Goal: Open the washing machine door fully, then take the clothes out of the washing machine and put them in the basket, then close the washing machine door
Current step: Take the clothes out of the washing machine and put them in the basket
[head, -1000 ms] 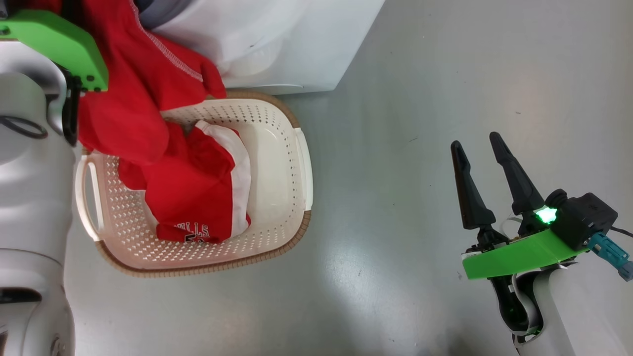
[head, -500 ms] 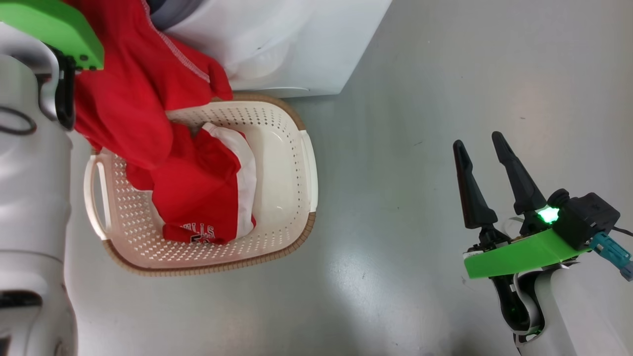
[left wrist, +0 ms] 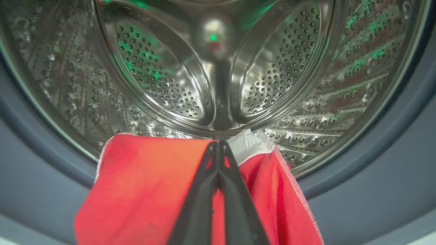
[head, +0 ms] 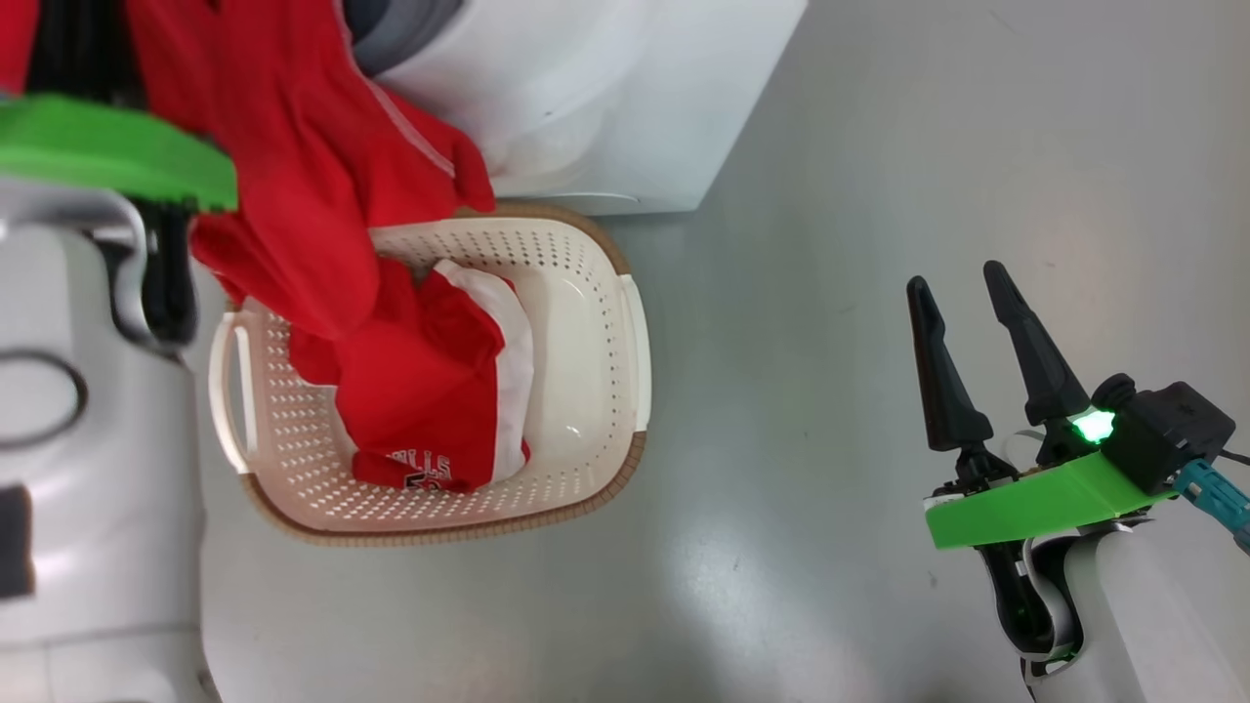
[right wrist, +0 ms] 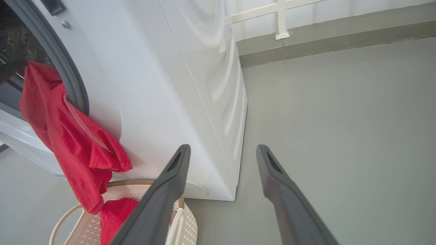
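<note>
**Left fingers point(left wrist: 210, 180) clamped on a hanging garment point(left wrist: 146, 190) at the mouth of the washing machine point(right wrist: 163, 85); right fingers point(head: 942, 391) spread, empty**

Head view. Pale left forearm point(head: 88, 439) and green bracket point(head: 107, 161) at the left edge, that arm's fingers running out of the top of the picture. Hanging garment draped from the upper left down across the brown rim of the basket point(head: 586, 322). Lower end touching a second garment point(head: 420, 391), red with a white panel and printed lettering, lying in the basket's left half. Basket on the grey floor point(head: 781, 537), just beside the foot of the washing machine. Right fingers at the lower right, held wide, nothing between them, over bare floor, well apart from the basket.

Left wrist view. Added here: the grip itself. Both fingers pressed tip to tip, pinching the upper edge of the red cloth beside its white trim. Cloth folded over the lower lip of the grey gasket point(left wrist: 374, 163). Behind it, the perforated steel drum point(left wrist: 163, 78), flecked with green and red reflections.

Right wrist view. Two fingers far apart, bare floor between. Added here: the machine's white side panel, the garment trailing from the opening down to the basket, and beyond, a pale wall point(right wrist: 323, 13) with a grey skirting band meeting the floor.
</note>
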Available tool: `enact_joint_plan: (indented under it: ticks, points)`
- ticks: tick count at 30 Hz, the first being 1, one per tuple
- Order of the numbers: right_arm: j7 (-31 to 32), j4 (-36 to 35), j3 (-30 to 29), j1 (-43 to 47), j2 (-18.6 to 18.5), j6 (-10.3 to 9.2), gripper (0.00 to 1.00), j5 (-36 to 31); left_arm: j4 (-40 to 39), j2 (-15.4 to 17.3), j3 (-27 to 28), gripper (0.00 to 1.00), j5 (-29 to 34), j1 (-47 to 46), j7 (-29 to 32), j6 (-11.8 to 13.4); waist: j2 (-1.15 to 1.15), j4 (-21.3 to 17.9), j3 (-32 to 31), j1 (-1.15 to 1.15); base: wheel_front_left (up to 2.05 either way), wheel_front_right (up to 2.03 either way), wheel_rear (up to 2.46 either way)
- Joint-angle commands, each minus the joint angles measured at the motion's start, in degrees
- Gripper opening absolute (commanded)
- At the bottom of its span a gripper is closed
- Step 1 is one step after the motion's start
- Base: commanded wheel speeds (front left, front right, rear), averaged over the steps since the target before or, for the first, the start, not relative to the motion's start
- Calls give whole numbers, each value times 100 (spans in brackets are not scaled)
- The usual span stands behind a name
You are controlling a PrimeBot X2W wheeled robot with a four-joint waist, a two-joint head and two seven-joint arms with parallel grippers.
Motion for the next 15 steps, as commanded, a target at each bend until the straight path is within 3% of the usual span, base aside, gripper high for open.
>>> enact_joint_plan:
  ticks: [1,15]
  points:
    - [-36,-103,69,198,10,36,100,-22,-524,147,173,0,-116,418,-28,-31,0,104,-114,0,0,0,0]
    - [-36,-54,38,386,10,36,100,-109,-3110,-90,-242,0,-668,2291,-28,-38,0,366,-447,0,0,0,0]
